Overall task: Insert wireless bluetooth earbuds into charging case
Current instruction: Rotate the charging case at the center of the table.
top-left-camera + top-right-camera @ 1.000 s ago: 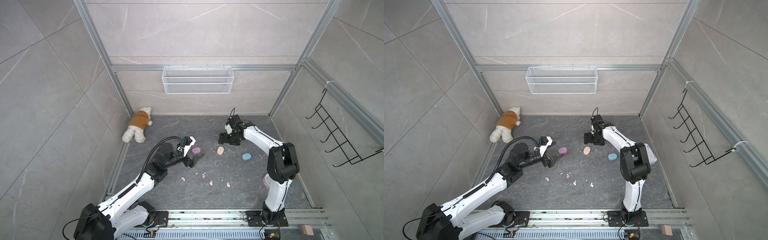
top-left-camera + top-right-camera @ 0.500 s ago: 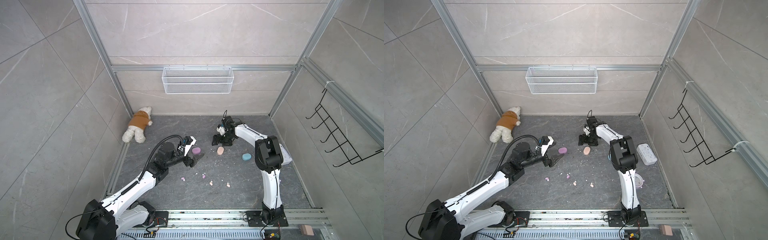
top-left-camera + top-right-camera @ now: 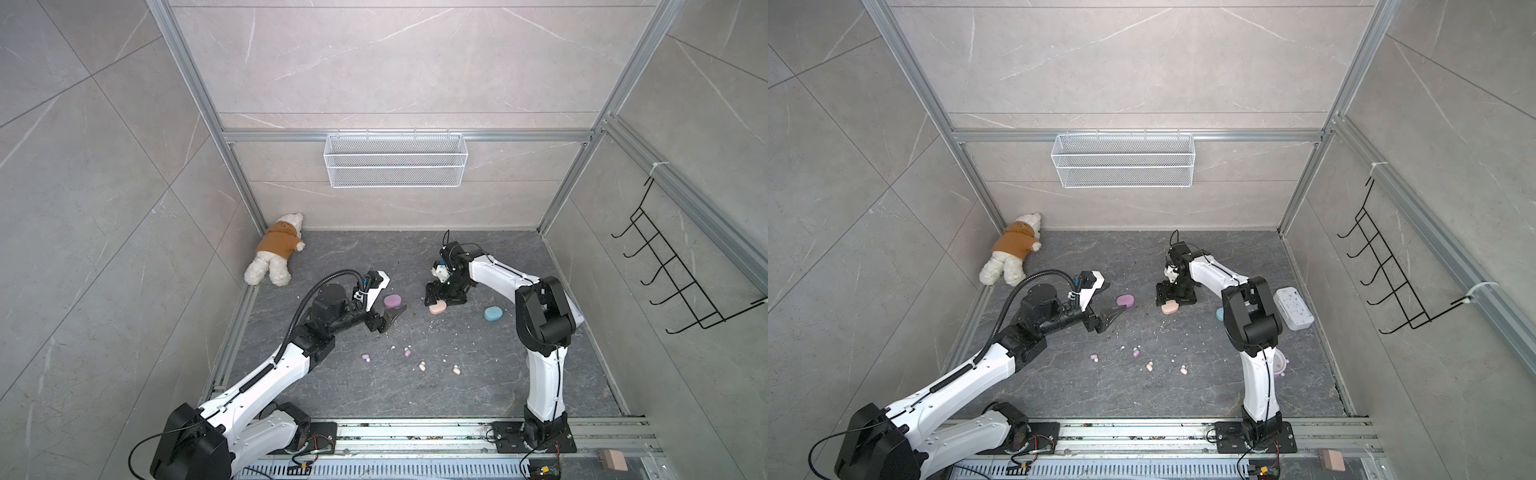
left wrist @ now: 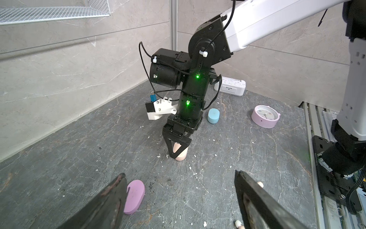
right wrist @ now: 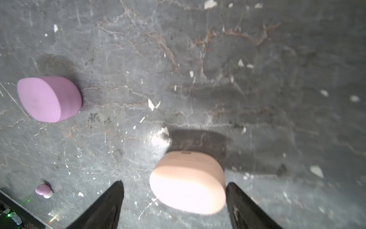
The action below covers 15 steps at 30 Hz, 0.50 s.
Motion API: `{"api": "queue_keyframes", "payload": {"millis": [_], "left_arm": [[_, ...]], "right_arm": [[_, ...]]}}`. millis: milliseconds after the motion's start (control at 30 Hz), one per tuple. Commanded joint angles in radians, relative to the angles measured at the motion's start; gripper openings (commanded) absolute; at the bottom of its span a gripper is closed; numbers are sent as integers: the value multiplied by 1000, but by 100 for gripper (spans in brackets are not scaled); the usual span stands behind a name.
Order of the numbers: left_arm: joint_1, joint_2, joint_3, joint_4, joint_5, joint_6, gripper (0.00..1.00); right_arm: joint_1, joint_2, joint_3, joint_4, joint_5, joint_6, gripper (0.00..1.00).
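Hovering well above the grey slab floor (image 3: 478, 395), the left gripper (image 4: 180, 176) has its jaws wide apart with nothing between them. The lilac case (image 4: 134, 196) lies on the floor, well below the fingers. To the right, the right gripper (image 5: 174, 184) points straight down, jaws apart and astride the peach case (image 5: 188, 182), which lies flat with its lid closed. One finger stands just beside the case's edge; whether it touches cannot be told.

Surface: four wireless bluetooth earbuds (image 3: 407, 353) lie loose in a rough row nearer than both grippers, all outside the cases. The lilac pair (image 3: 365, 357) is to the left and the peach pair (image 3: 456, 369) to the right, with white crumbs (image 3: 428, 328) scattered around. A blue case (image 3: 493, 313) lies right of the peach one. By the right wall sit a pink clock (image 4: 265, 116) and a white box (image 3: 1293, 307). A plush bear (image 3: 278, 249) lies in the far-left corner. A wire basket (image 3: 392, 160) hangs on the far wall and a black hook rack (image 3: 681, 274) on the right wall.

Arms: the left arm reaches out from the near-left base, its wrist roughly level. The right arm rises from the near-right base with its elbow high, its forearm running far-left and its wrist bent down.
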Motion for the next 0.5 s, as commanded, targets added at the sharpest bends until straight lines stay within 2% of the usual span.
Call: {"api": "queue_keyframes", "payload": {"millis": [0, 167, 467], "left_arm": [[5, -22, 7, 16, 2, 13, 87], [5, -27, 6, 17, 5, 11, 87], [6, -50, -2, 17, 2, 9, 87]], "right_arm": [[33, -44, 9, -51, 112, 40, 84], [75, 12, 67, -114, 241, 44, 86], [83, 62, 76, -89, 270, 36, 86]]}}
